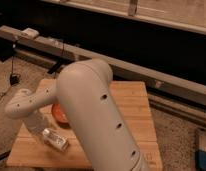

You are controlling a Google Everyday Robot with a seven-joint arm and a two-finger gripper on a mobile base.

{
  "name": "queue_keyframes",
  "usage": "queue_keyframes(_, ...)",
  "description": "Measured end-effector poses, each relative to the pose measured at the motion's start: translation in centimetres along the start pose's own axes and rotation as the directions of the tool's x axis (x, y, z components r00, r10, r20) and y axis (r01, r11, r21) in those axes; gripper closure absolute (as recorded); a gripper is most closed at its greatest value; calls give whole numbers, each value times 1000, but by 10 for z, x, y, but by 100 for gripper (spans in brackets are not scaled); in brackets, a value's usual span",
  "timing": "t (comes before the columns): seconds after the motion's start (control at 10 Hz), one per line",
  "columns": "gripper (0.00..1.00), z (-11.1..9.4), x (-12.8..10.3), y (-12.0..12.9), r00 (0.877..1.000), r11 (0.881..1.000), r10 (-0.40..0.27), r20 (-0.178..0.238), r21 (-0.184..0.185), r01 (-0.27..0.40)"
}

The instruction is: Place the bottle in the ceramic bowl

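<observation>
The bottle [55, 140] is a small clear bottle with a white label. It lies on its side on the wooden table [133, 117] near the front left. The orange-red ceramic bowl [58, 113] sits just behind it, and only its left edge shows past my big white arm link [96, 115]. My gripper [45, 133] hangs down from the wrist at the left and is right at the bottle's left end. The bottle rests on the table, outside the bowl.
A long metal rail [146, 75] runs behind the table, with a white box [30, 33] on its left end. A cable and a small black block [14, 78] lie on the floor at the left. A blue object [202, 150] sits on the floor at the right.
</observation>
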Motion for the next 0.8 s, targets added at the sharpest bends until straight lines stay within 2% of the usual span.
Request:
queue_keyframes(0.2, 35, 5, -2, -1, 1000, 1000, -12, -16, 6, 12)
queue_keyframes(0.3, 39, 8, -2, -2, 999, 1000, -22, -28, 8, 22)
queue_keyframes(0.6, 66, 9, -4, -2, 999, 999, -37, -35, 3, 37)
queue_keyframes(0.8, 88, 2, -4, -3, 999, 999, -38, -16, -13, 38)
